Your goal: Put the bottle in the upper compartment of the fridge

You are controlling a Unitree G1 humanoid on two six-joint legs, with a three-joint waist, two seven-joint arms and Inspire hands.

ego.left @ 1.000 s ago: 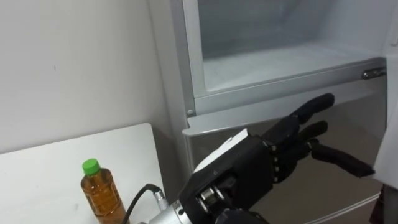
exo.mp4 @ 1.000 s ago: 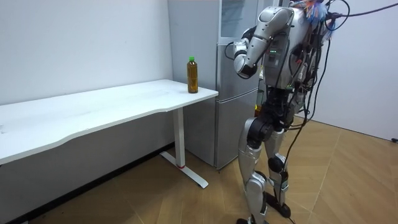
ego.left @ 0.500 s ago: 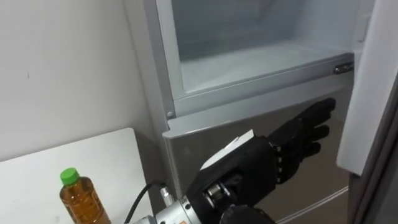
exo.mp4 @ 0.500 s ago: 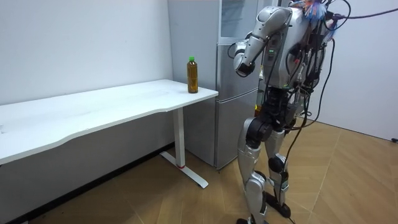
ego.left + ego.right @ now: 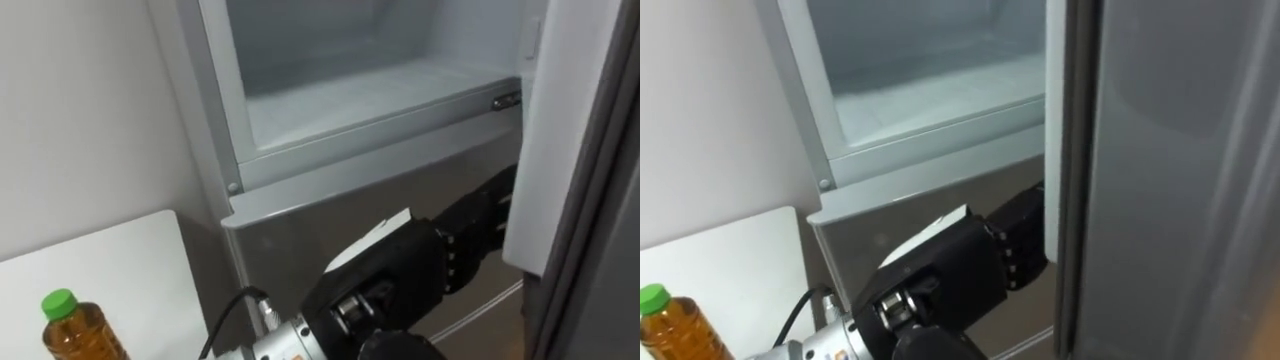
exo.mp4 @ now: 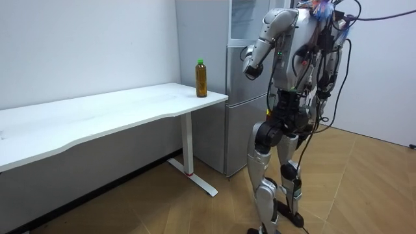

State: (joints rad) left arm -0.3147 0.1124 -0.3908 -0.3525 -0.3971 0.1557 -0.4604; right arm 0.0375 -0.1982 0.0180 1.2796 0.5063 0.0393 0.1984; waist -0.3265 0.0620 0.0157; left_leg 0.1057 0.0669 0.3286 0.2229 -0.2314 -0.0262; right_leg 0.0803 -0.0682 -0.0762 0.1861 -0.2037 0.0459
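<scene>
Well, the bottle (image 5: 68,335) is not picked up yet. It stands on the white table (image 5: 130,255) at the near left, with brown drink inside and a green cap on top. The job right now looks like getting the door out of the way. The upper fridge (image 5: 350,95) is open, and the part I can see has nothing in it, just a bare pale shelf. The lower door (image 5: 330,225) under it is closed. The left hand (image 5: 420,275) reaches to the right. Its fingers (image 5: 480,215) are straight and close together, up against the edge of the open door (image 5: 560,140), and the very tips are hidden there. It holds nothing. Next, I think, the hand must leave the door, go over to the table on the left, and wrap round the bottle without knocking it over. Then the bottle can go up onto that shelf.
</scene>
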